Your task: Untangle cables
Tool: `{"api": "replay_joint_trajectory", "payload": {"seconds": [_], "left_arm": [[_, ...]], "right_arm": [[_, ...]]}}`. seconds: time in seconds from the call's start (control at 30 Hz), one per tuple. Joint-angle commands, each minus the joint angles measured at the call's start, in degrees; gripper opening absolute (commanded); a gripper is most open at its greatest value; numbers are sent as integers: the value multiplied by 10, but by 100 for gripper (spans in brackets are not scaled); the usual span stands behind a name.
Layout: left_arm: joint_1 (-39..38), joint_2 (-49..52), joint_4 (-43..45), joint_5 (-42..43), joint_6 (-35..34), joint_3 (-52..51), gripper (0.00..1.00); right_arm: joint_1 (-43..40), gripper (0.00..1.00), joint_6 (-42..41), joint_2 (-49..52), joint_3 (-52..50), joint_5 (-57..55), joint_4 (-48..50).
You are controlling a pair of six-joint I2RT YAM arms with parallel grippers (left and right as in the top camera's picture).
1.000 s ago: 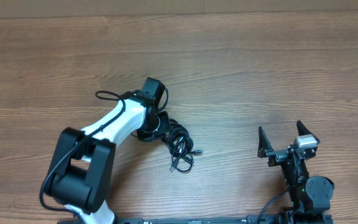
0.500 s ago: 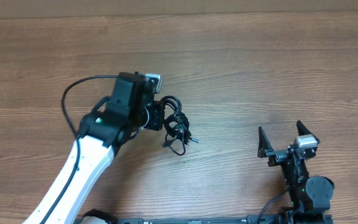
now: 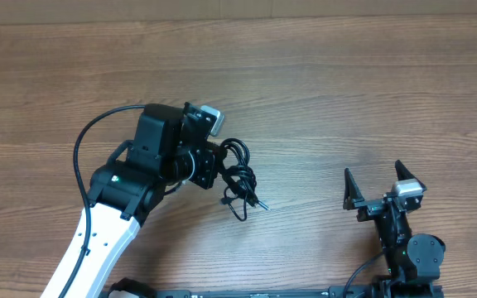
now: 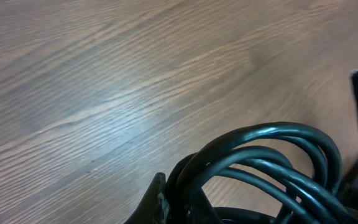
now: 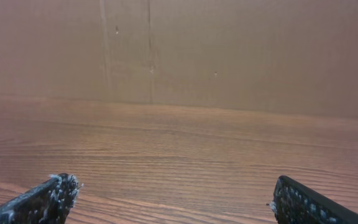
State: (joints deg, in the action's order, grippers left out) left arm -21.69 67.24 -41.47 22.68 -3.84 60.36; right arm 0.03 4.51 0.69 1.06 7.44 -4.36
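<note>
The cables (image 3: 238, 178) are a bundle of thin black cords with plug tips, hanging at the middle of the table in the overhead view. My left gripper (image 3: 215, 168) is shut on the bundle's left side and holds it off the wood. In the left wrist view the cable loops (image 4: 272, 165) fill the lower right, pressed against one finger (image 4: 157, 202). My right gripper (image 3: 381, 184) is open and empty at the right, far from the cables. Its two fingertips (image 5: 173, 199) sit wide apart in the right wrist view.
The wooden table (image 3: 346, 91) spreads all round. A brown cardboard wall (image 5: 229, 50) stands at the table's far edge. A thick black arm wire (image 3: 85, 145) loops out to the left of my left arm.
My left arm has lifted and swung away from the table with the cable bundle in its grip. The bundle now hangs and trails down to the right. The right arm has not moved.
</note>
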Motion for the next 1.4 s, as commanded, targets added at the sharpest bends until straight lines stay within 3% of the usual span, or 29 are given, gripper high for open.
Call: {"api": "replay_joint_trajectory", "payload": {"seconds": [0.0,0.3,0.47,0.6,0.7,1.03,1.23,1.37], "left_arm": [[-2,-10,1,48,10,4,4],[-2,-10,1,115,-6,4,4],[-2,-10,1,115,-22,4,4],[-2,-10,-2,115,-22,4,4],[-2,-10,-5,115,-22,4,4],[-2,-10,-4,114,-25,4,4],[-2,-10,-5,111,-44,4,4],[-2,-10,-8,63,-90,4,4]], "right_arm": [[2,100,0,-5,-6,0,2],[2,100,-7,-5,-6,48,14],[2,100,-80,2,-6,76,8],[2,100,-87,2,3,184,10],[2,100,-142,2,18,207,-1],[2,100,-198,12,163,218,-196],[2,100,-198,68,268,263,-306],[2,100,-224,122,325,275,-360]]}}
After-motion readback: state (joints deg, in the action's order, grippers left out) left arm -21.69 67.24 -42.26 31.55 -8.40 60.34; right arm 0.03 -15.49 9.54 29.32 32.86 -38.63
